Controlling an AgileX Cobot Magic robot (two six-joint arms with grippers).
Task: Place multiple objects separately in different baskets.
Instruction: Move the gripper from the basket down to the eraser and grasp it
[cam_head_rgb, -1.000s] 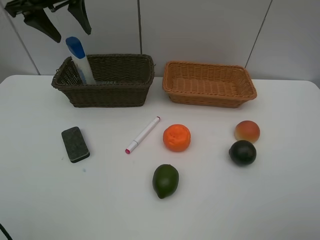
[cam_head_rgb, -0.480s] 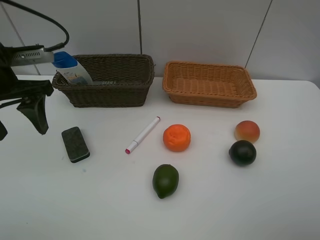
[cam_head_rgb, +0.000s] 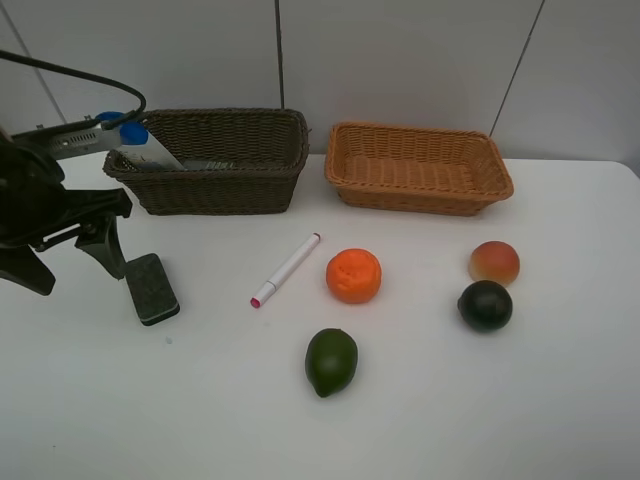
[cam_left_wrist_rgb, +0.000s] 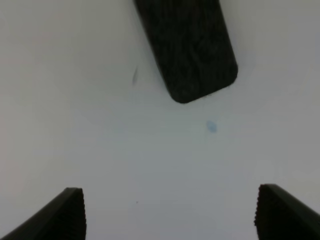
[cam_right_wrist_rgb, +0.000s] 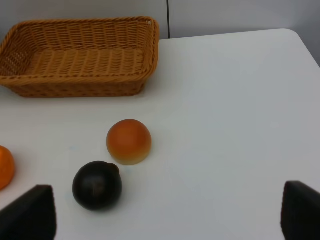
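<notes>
The black eraser block (cam_head_rgb: 152, 288) lies flat at the left of the table; it also shows in the left wrist view (cam_left_wrist_rgb: 187, 47). My left gripper (cam_head_rgb: 70, 265) is open and empty, low over the table just left of the eraser, and shows in its wrist view (cam_left_wrist_rgb: 172, 215). The blue-capped tube (cam_head_rgb: 150, 150) leans in the dark brown basket (cam_head_rgb: 220, 190). The pink-capped marker (cam_head_rgb: 287, 270), orange (cam_head_rgb: 353, 275), lime (cam_head_rgb: 331, 361), dark fruit (cam_head_rgb: 485, 305) and peach (cam_head_rgb: 494, 262) lie on the table. The light basket (cam_head_rgb: 420, 198) holds nothing. My right gripper (cam_right_wrist_rgb: 165, 215) is open and empty. The green pump bottle is out of view.
The right wrist view shows the peach (cam_right_wrist_rgb: 129, 141), dark fruit (cam_right_wrist_rgb: 97, 185), an edge of the orange (cam_right_wrist_rgb: 4, 167) and the light basket (cam_right_wrist_rgb: 75, 87). The baskets stand side by side along the back edge by the wall.
My left arm has come down from above the dark basket to the table beside the eraser. The tube, left in the basket, has tipped from upright to a low lean.
</notes>
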